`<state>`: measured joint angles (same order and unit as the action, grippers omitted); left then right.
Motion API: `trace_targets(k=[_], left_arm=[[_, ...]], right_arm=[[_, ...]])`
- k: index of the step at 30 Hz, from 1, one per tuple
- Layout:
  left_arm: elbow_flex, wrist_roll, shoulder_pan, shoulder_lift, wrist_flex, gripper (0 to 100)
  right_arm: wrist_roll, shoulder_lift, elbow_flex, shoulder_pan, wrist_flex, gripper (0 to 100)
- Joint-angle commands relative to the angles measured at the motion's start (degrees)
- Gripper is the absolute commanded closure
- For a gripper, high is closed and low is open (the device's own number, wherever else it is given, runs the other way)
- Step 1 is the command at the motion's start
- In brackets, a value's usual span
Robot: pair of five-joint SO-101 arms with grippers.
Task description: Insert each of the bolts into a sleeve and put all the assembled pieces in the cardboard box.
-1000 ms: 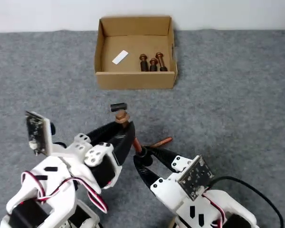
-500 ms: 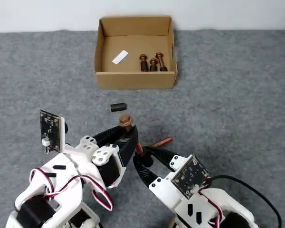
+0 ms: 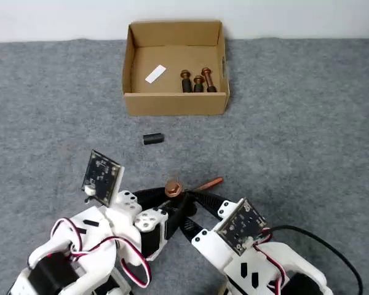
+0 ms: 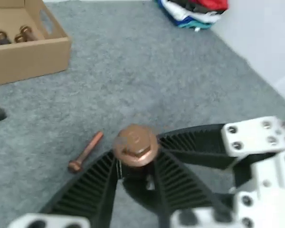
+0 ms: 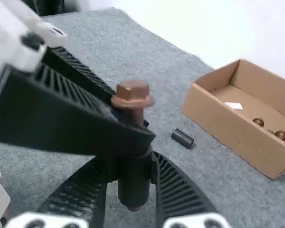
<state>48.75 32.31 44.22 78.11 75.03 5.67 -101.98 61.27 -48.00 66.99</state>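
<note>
Left pincer moved down; bolt now upright in sleeve.

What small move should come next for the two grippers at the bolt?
Probably open the left gripper and back it away. The bolt already runs through the sleeve, its tip showing below, and the right gripper is shut on that sleeve, so it could carry the piece to the cardboard box.

— What covers the worktop?
— A grey, short-piled carpet from edge to edge, evenly lit, with only soft shadows.
— And behind it?
— A plain white wall runs along the far edge. At one side, where the grey meets another white wall, lies a heap of cloth in red, white, teal and blue.
</note>
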Motion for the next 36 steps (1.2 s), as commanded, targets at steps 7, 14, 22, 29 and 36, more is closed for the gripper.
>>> trace_targets(k=[7,14,22,29,36], left_arm=[[0.48,-1.41,-1.76,-0.70,2.81,70],[-8.48,-5.01,-11.60,-0.79,5.80,70],[-13.93,-6.07,-22.51,-0.26,10.37,90],[0.40,-13.80,-35.43,-0.26,10.73,100],[18.42,-22.24,-44.04,-0.26,-0.18,100]], right_arm=[[0.44,-0.22,-1.76,-0.04,-1.63,99.0],[-0.18,-0.22,-1.76,0.92,-1.54,99.0],[-13.45,7.25,-5.01,10.33,-1.36,99.1],[-15.82,31.60,-19.60,13.05,-1.98,99.1],[-15.12,51.56,-29.98,23.08,-19.03,99.1]])
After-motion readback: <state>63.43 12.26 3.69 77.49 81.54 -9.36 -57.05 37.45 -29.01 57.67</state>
